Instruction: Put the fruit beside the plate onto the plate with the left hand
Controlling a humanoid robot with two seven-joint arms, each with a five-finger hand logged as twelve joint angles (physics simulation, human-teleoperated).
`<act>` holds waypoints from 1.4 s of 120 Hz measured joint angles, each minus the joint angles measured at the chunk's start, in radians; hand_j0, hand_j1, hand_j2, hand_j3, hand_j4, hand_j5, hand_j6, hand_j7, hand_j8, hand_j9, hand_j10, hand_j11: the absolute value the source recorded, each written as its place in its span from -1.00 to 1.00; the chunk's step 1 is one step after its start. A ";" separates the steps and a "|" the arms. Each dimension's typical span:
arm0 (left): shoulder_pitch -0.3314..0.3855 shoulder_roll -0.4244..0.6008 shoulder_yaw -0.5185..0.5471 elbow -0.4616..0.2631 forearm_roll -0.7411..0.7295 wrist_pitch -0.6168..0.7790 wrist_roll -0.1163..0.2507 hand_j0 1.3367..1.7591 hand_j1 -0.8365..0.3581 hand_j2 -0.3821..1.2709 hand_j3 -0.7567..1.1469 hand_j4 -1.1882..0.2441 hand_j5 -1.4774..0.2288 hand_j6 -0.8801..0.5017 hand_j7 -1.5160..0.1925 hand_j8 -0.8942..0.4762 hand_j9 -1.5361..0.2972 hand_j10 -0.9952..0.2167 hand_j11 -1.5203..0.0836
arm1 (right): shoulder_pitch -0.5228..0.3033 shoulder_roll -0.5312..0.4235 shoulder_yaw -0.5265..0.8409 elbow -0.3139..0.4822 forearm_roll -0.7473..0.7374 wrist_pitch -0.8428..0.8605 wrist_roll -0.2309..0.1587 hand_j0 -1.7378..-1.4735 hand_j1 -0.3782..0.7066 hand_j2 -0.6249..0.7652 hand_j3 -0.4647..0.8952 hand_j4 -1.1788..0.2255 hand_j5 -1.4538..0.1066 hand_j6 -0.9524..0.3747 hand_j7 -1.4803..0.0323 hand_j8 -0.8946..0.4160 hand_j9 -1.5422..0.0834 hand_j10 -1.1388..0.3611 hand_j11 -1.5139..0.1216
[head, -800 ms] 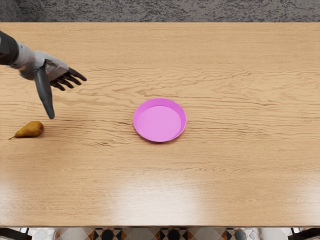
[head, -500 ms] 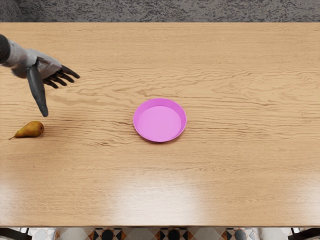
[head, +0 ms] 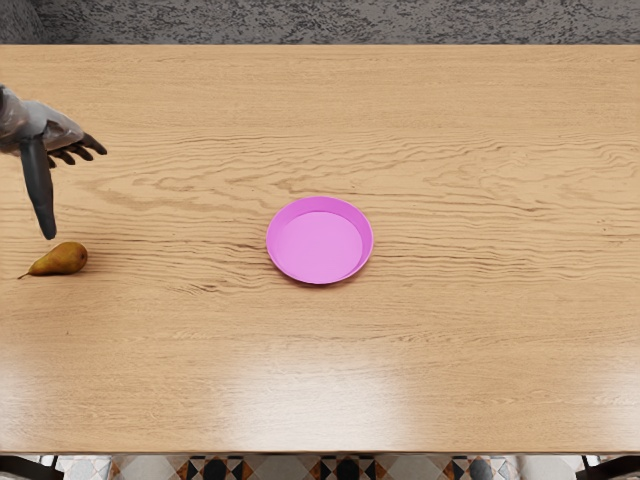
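Observation:
A yellow-brown pear [head: 59, 260] lies on its side near the table's left edge, stem pointing left. A round pink plate [head: 319, 240] sits at the middle of the table with nothing on it. My left hand [head: 55, 165] hangs above the table at the far left, just behind the pear. Its fingers are spread, the thumb points down toward the pear without touching it, and it holds nothing. The right arm does not show.
The wooden table [head: 450, 350] fills the view. A dark grey floor strip [head: 330, 20] runs beyond its far edge, and the near edge lies along the bottom of the picture.
My left hand has drawn back to the left, from beside the plate's left toward the table's left edge above the pear. The pear and the plate have stayed put.

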 joint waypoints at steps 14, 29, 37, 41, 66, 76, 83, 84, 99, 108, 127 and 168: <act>0.005 -0.008 0.012 -0.108 -0.035 0.217 0.004 0.52 0.97 -0.54 -0.20 0.65 0.72 0.26 0.77 0.30 0.67 0.63 0.89 | 0.000 0.000 0.000 0.000 0.000 0.000 0.000 -0.40 -0.92 -0.10 -0.32 0.67 0.85 0.42 0.94 0.35 0.88 0.51 0.84; 0.016 -0.002 0.013 -0.191 -0.047 0.398 0.005 0.52 0.97 -0.54 -0.20 0.65 0.72 0.26 0.77 0.30 0.67 0.63 0.89 | 0.000 0.000 0.000 0.000 0.000 0.000 0.000 -0.40 -0.92 -0.10 -0.32 0.67 0.85 0.42 0.94 0.35 0.88 0.51 0.84; 0.018 -0.002 0.013 -0.213 -0.047 0.450 0.005 0.52 0.97 -0.54 -0.20 0.65 0.72 0.26 0.77 0.30 0.67 0.63 0.89 | 0.000 0.000 0.000 0.000 0.000 0.000 0.000 -0.40 -0.92 -0.10 -0.32 0.67 0.85 0.42 0.94 0.35 0.88 0.51 0.84; 0.018 -0.003 0.013 -0.220 -0.047 0.466 0.005 0.52 0.97 -0.54 -0.20 0.65 0.72 0.27 0.77 0.30 0.67 0.63 0.89 | 0.000 0.000 0.000 0.000 0.000 0.000 0.000 -0.40 -0.92 -0.10 -0.32 0.67 0.85 0.42 0.94 0.35 0.88 0.51 0.84; 0.095 -0.028 0.011 -0.243 -0.053 0.509 0.000 0.52 0.97 -0.54 -0.20 0.64 0.72 0.26 0.76 0.29 0.66 0.63 0.88 | 0.000 0.000 0.000 0.000 0.000 0.000 0.000 -0.40 -0.92 -0.10 -0.32 0.67 0.85 0.42 0.94 0.35 0.88 0.51 0.84; 0.119 -0.039 0.011 -0.248 -0.059 0.570 -0.009 0.52 0.95 -0.53 -0.20 0.64 0.71 0.25 0.75 0.28 0.65 0.62 0.87 | 0.000 0.000 0.000 0.000 0.000 0.000 0.000 -0.40 -0.92 -0.10 -0.32 0.67 0.85 0.42 0.94 0.35 0.88 0.51 0.84; 0.128 -0.042 0.011 -0.252 -0.062 0.617 -0.013 0.52 0.95 -0.53 -0.20 0.63 0.70 0.25 0.75 0.28 0.65 0.61 0.87 | 0.000 0.000 0.000 0.000 0.000 0.000 0.000 -0.40 -0.92 -0.10 -0.32 0.67 0.85 0.42 0.94 0.35 0.88 0.51 0.84; 0.128 -0.042 0.011 -0.252 -0.062 0.622 -0.013 0.52 0.95 -0.53 -0.20 0.63 0.70 0.25 0.75 0.28 0.65 0.61 0.87 | 0.000 0.000 0.000 0.000 0.000 0.000 0.000 -0.40 -0.92 -0.10 -0.32 0.67 0.85 0.42 0.94 0.35 0.88 0.51 0.84; 0.157 -0.060 0.011 -0.256 -0.064 0.686 -0.016 0.52 0.94 -0.53 -0.20 0.63 0.70 0.24 0.74 0.27 0.64 0.61 0.86 | 0.000 0.000 0.000 0.000 0.000 0.000 0.000 -0.40 -0.92 -0.10 -0.32 0.67 0.85 0.42 0.94 0.35 0.88 0.51 0.84; 0.178 -0.063 0.011 -0.257 -0.064 0.717 -0.016 0.52 0.94 -0.53 -0.20 0.63 0.70 0.24 0.74 0.27 0.64 0.60 0.86 | 0.000 0.000 0.000 0.000 0.000 0.000 0.000 -0.40 -0.92 -0.10 -0.32 0.67 0.85 0.42 0.94 0.35 0.88 0.51 0.84; 0.218 -0.069 0.015 -0.258 -0.063 0.753 -0.017 0.52 0.93 -0.53 -0.20 0.62 0.69 0.24 0.74 0.27 0.64 0.60 0.86 | 0.000 0.000 0.000 0.000 0.000 0.000 0.000 -0.40 -0.92 -0.10 -0.32 0.67 0.85 0.42 0.94 0.35 0.88 0.51 0.84; 0.275 -0.073 0.057 -0.246 -0.041 0.792 -0.017 0.52 0.94 -0.53 -0.20 0.63 0.70 0.24 0.74 0.27 0.64 0.60 0.86 | 0.000 0.000 0.000 0.000 0.000 0.000 0.000 -0.40 -0.92 -0.10 -0.32 0.67 0.85 0.42 0.94 0.35 0.88 0.51 0.84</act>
